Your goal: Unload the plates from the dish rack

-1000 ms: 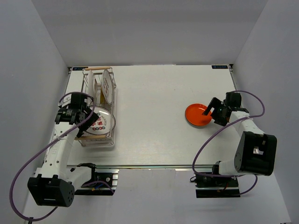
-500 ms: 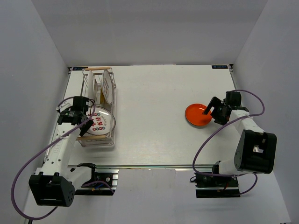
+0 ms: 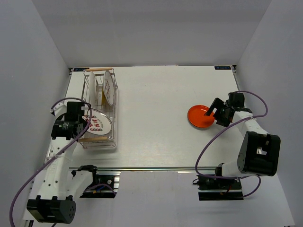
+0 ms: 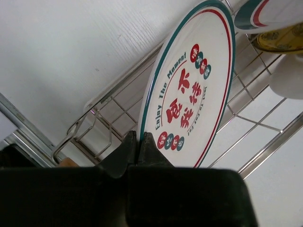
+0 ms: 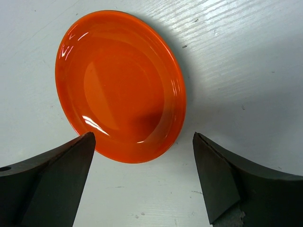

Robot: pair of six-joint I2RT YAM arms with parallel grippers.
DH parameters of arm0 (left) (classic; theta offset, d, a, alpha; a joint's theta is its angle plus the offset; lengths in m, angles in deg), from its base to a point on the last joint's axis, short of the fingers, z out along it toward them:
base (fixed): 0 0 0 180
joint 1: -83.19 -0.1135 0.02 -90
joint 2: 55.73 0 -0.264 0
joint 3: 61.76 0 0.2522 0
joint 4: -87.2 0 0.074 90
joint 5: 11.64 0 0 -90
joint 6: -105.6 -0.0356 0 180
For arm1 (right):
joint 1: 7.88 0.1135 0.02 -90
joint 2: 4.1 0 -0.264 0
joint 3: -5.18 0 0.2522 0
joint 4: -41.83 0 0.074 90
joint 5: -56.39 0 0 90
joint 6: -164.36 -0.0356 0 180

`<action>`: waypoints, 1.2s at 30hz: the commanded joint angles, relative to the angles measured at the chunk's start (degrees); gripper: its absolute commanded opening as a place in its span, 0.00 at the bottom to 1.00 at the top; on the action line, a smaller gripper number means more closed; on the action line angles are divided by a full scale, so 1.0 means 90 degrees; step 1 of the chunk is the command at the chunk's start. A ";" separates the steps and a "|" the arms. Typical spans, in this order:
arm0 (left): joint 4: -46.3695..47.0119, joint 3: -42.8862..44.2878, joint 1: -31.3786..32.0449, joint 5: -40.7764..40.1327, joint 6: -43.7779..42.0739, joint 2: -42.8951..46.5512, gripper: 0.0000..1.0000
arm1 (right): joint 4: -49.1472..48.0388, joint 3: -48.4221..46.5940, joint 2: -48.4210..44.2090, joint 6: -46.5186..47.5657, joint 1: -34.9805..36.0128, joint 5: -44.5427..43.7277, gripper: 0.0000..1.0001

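Note:
My left gripper [image 3: 85,122] [image 4: 138,135] is shut on the rim of a white plate with red-green marks [image 3: 98,124] [image 4: 189,94]. It holds this plate tilted over the near end of the dish rack [image 3: 115,111] [image 4: 118,101]. Further back in the rack a white plate with teal-red rings [image 3: 109,86] [image 4: 270,12] stands upright, with a yellow-brown plate [image 4: 284,40] beside it. The orange-red plate [image 3: 200,116] [image 5: 120,85] lies flat on the table at the right. My right gripper [image 3: 215,112] [image 5: 143,137] is open at that plate's near edge and holds nothing.
The rack has a wooden handle at its far end [image 3: 97,69] and one at its near end [image 4: 68,162]. White walls close in the table on the left, back and right. A metal rail [image 3: 142,168] runs along the table's front edge.
My left gripper has shut on the marked plate's rim, and the arm has drawn back to the left, tipping the plate up from lying in the rack. The right arm has not moved.

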 commanded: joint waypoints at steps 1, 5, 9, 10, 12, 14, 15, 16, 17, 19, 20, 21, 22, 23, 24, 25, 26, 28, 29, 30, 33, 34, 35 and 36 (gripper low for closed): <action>0.0340 0.0433 0.0058 0.0021 -0.0784 0.0336 0.00 | -0.0039 -0.0193 0.0032 0.0107 0.0009 0.0221 0.89; 0.0381 0.1038 0.0059 0.0023 -0.1469 0.0347 0.00 | -0.0039 -0.0193 -0.0056 0.0146 0.0009 0.0270 0.89; 0.0147 0.1693 0.0059 -0.0143 -0.1937 0.0220 0.00 | 0.0000 -0.0173 -0.0115 0.0166 0.0009 0.0241 0.89; 0.0060 0.1840 0.0059 -0.0259 -0.1938 0.0162 0.00 | -0.0019 -0.0163 -0.0124 0.0166 0.0009 0.0241 0.89; -0.0039 0.2231 0.0059 -0.0309 -0.2055 0.0161 0.00 | 0.0000 -0.0163 -0.0163 0.0185 0.0009 0.0270 0.89; 0.0038 0.2562 0.0059 -0.0261 -0.2307 0.0171 0.00 | 0.0010 -0.0183 -0.0222 0.0214 0.0009 0.0309 0.89; 0.0087 0.2699 0.0059 -0.0231 -0.2377 0.0181 0.00 | 0.0019 -0.0212 -0.0232 0.0224 0.0000 0.0396 0.89; 0.0262 0.2797 0.0059 -0.0134 -0.2513 0.0181 0.00 | 0.0020 -0.0241 -0.0309 0.0263 0.0009 0.0474 0.89; 0.0380 0.3001 0.0059 0.0224 -0.2785 0.0190 0.00 | -0.0029 -0.0251 -0.0358 0.0292 0.0000 0.0601 0.89; 0.0856 0.3110 0.0059 0.0830 -0.3040 0.0181 0.00 | -0.0126 -0.0338 -0.0495 0.0312 0.0000 0.1059 0.89; 0.1043 0.3101 0.0059 0.1549 -0.3245 0.0181 0.00 | -0.0146 -0.0387 -0.0544 0.0360 0.0009 0.1457 0.89; 0.1209 0.3043 0.0059 0.1933 -0.3344 0.0161 0.00 | -0.0166 -0.0436 -0.0583 0.0361 0.0000 0.1693 0.89; 0.1559 0.2994 0.0059 0.2324 -0.3461 0.0142 0.00 | -0.0282 -0.0485 -0.0690 0.0361 0.0019 0.1928 0.89; 0.1708 0.2955 0.0059 0.3082 -0.3539 -0.0013 0.00 | -0.0370 -0.0524 -0.0739 0.0361 0.0009 0.2433 0.89; 0.1815 0.2848 0.0059 0.3360 -0.3588 -0.0092 0.00 | -0.0448 -0.0534 -0.0807 0.0351 0.0038 0.2718 0.89; 0.2135 0.2750 0.0059 0.3720 -0.3647 -0.0180 0.00 | -0.0585 -0.0544 -0.0943 0.0342 0.0068 0.2973 0.89; 0.2313 0.2653 0.0059 0.4111 -0.3647 -0.0345 0.00 | -0.0779 -0.0573 -0.1022 0.0351 0.0068 0.3207 0.89; 0.3032 0.2243 0.0059 0.5418 -0.3580 -0.0473 0.00 | -0.1024 -0.0603 -0.1208 0.0342 0.0213 0.3862 0.89; 0.3269 0.2097 0.0117 0.5781 -0.3540 -0.0609 0.00 | -0.1306 -0.0632 -0.1257 0.0293 0.0253 0.4241 0.89; 0.3494 0.1970 0.0118 0.6432 -0.3521 -0.0688 0.00 | -0.1483 -0.0642 -0.1296 0.0177 0.0311 0.4448 0.89; 0.4081 0.1569 0.0118 0.7119 -0.3325 -0.0981 0.00 | -0.2195 -0.0681 -0.1413 -0.0107 0.0682 0.4947 0.89; 0.4324 0.1384 0.0185 0.7267 -0.3257 -0.1030 0.00 | -0.2275 -0.0710 -0.1413 -0.0156 0.0780 0.4977 0.89; 0.4452 0.1276 0.0186 0.7404 -0.3160 -0.1069 0.00 | -0.2343 -0.0759 -0.1394 -0.0195 0.0955 0.4977 0.89; 0.4589 0.1159 0.0254 0.7522 -0.3101 -0.1108 0.00 | -0.2450 -0.0836 -0.1365 -0.0205 0.1102 0.4987 0.89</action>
